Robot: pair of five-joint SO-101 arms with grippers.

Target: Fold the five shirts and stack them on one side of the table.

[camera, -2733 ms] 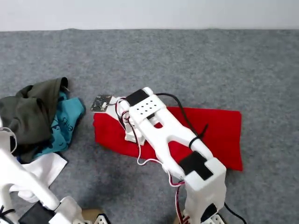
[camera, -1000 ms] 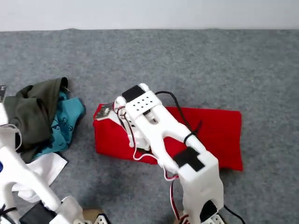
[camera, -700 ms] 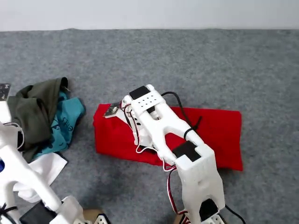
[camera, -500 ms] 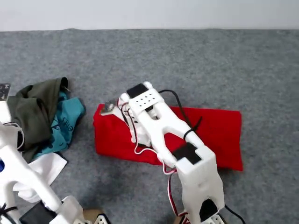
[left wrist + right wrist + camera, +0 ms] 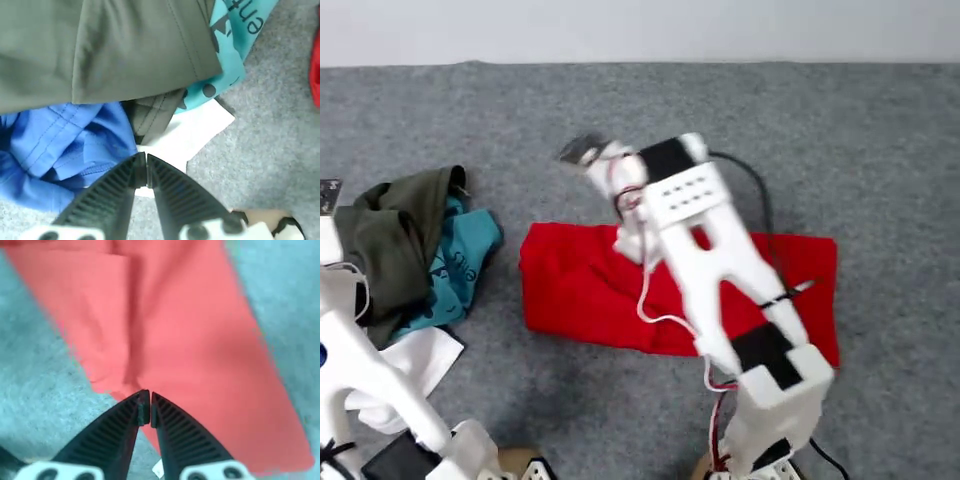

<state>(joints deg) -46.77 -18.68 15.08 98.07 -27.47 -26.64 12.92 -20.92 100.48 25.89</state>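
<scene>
High view shows the red shirt (image 5: pixel 575 295) lying half-folded mid-table. The right gripper (image 5: pixel 145 407) hovers above it, closed on nothing. For a neat fold, it should probably open wide, pinch one short edge squarely and carry it across evenly. The left gripper (image 5: pixel 146 169) hangs closed over the unfolded pile (image 5: pixel 395 245).

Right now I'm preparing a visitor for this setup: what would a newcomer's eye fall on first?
The red shirt, folded into a long strip mid-table, stands out against the grey table. The white right arm stretches across it. At the left edge lies a crumpled heap: an olive shirt over a teal shirt.
</scene>
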